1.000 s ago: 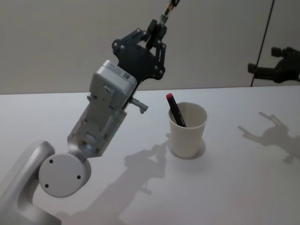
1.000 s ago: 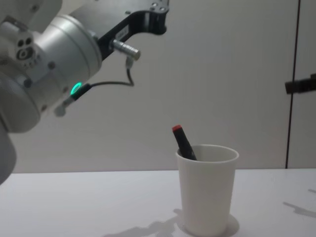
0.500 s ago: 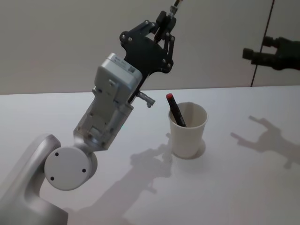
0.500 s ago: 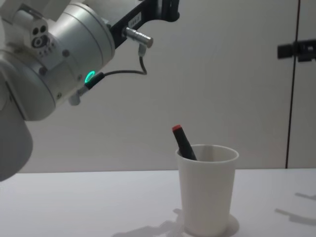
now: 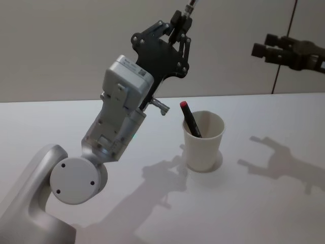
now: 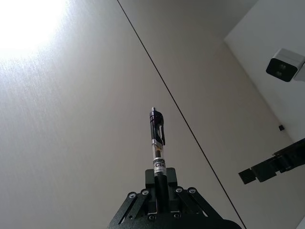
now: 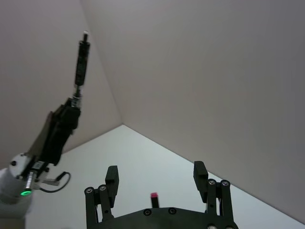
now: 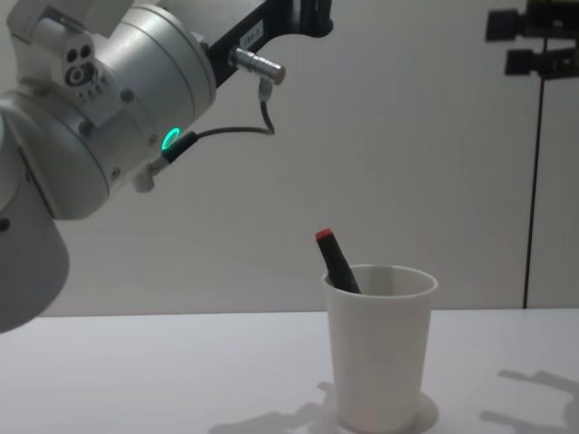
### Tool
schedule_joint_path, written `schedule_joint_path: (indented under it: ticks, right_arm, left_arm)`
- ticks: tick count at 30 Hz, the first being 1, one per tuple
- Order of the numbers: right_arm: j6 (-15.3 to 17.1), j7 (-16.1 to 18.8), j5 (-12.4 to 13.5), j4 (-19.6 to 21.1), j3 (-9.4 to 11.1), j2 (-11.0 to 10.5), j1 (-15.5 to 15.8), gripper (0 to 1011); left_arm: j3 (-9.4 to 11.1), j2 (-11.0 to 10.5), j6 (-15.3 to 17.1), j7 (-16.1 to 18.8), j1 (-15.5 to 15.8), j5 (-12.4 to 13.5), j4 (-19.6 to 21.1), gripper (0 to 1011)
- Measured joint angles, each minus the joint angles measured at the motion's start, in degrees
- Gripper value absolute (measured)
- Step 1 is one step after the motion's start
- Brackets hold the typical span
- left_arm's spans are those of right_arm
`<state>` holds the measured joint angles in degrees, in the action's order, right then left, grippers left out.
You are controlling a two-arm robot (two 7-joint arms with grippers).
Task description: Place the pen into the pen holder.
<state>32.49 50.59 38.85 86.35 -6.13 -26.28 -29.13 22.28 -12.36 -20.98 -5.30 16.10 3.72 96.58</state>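
- The table (image 5: 264, 203) was white and bare, lying far below both sets of fingers.
- The left arm (image 5: 114, 117) was big and grey, and reached up and forward with a green light on its wrist.
- The pen holder (image 5: 203, 145) was a white paper cup standing upright on the table, well below the left fingertips and a bit to their right. It looked light and thin-walled, so a knock at the rim would probably tip it.
- The right gripper (image 5: 265, 46) was raised high, well apart from the cup and off to the right of the left fingers. Its jaws were spread wide with nothing between them.
- The left gripper (image 6: 160, 183) was held high with its tips pointing up and away from the cup.
- A red-capped pen (image 5: 189, 117) already leaned in the cup, cap up, against the rim on the side nearer the left fingers.
- The pen (image 6: 157, 138) was a slim click pen with a dark clip end and a clear barrel. It stuck straight out past the left fingertips, clip end farthest from them.
- It looked light, stiff and smooth, so it may slip or swivel in a loose pinch. A hold on the barrel seemed best; the present hold was at the lower end.
- The fingers (image 6: 150, 179) of the left gripper were closed tight on that lower end, touching nothing else.
- My guess is that the pen must swing over and point down above the cup mouth before it is let go.
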Motion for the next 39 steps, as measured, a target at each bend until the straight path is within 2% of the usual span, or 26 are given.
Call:
schedule_joint_path:
  ticks: [2, 11, 20, 24, 25, 29, 33, 39]
  right_arm:
    - [0.1, 0.4, 0.5, -0.1, -0.1, 0.1, 0.0, 1000]
    - [2.0, 5.4, 6.3, -0.7, -1.8, 1.3, -0.8, 1000]
    - [2.6, 6.7, 12.2, -1.2, -3.3, 3.0, -1.1, 1000]
    - [2.4, 5.6, 15.2, -1.2, -4.0, 3.9, -0.9, 1000]
    - [2.0, 4.5, 16.8, -1.2, -4.3, 4.3, -0.7, 1000]
    - [1.1, 2.4, 18.6, -0.9, -4.9, 4.9, -0.3, 1000]
    - [0.2, 0.6, 19.6, -0.5, -5.2, 5.3, -0.1, 1000]
    - [-2.0, -4.0, 20.9, 0.4, -6.0, 6.2, 0.4, 1000]
  left_arm:
    - [0.0, 0.0, 0.0, 0.0, 0.0, 0.0, 0.0, 138]
    - [0.0, 0.2, -0.1, -0.1, 0.1, -0.2, -0.2, 138]
    - [0.0, 0.2, -0.1, -0.2, 0.1, -0.2, -0.2, 138]
    - [0.0, 0.2, -0.1, -0.2, 0.1, -0.3, -0.2, 138]
    - [0.0, 0.2, -0.1, -0.2, 0.1, -0.3, -0.2, 138]
    - [0.0, 0.2, -0.1, -0.2, 0.2, -0.3, -0.2, 138]
    - [0.0, 0.3, -0.1, -0.2, 0.2, -0.3, -0.2, 138]
    - [0.0, 0.3, -0.1, -0.2, 0.2, -0.3, -0.2, 138]
